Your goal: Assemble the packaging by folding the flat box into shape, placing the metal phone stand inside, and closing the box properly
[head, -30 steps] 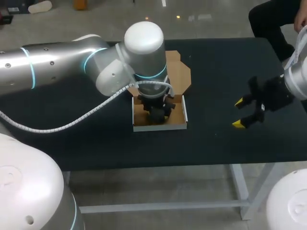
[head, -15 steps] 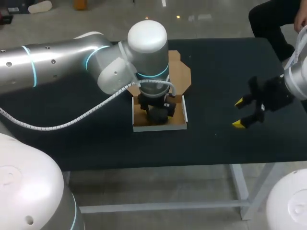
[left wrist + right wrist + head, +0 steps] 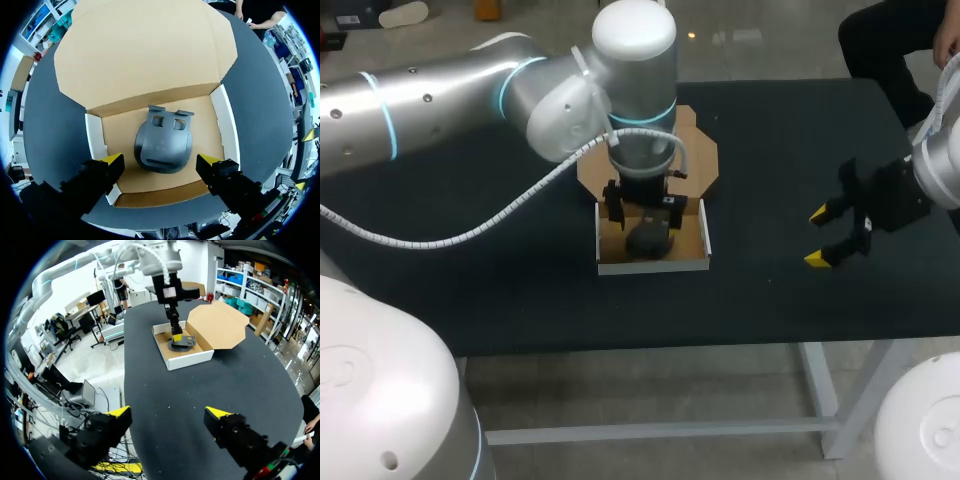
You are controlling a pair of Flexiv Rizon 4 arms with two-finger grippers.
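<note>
Box of plain brown cardboard, matt and unprinted inside, with smooth white outer faces; its open lid shows the same dull brown paper surface; inside the box, the phone stand is dark grey metal with a smooth, satin sheen; beneath the box, the table is black and matt; above the box, the left arm has a glossy silver shell and a ribbed white plastic hose; the left gripper over the box and the right gripper well beside it are matt black with yellow tips.
</note>
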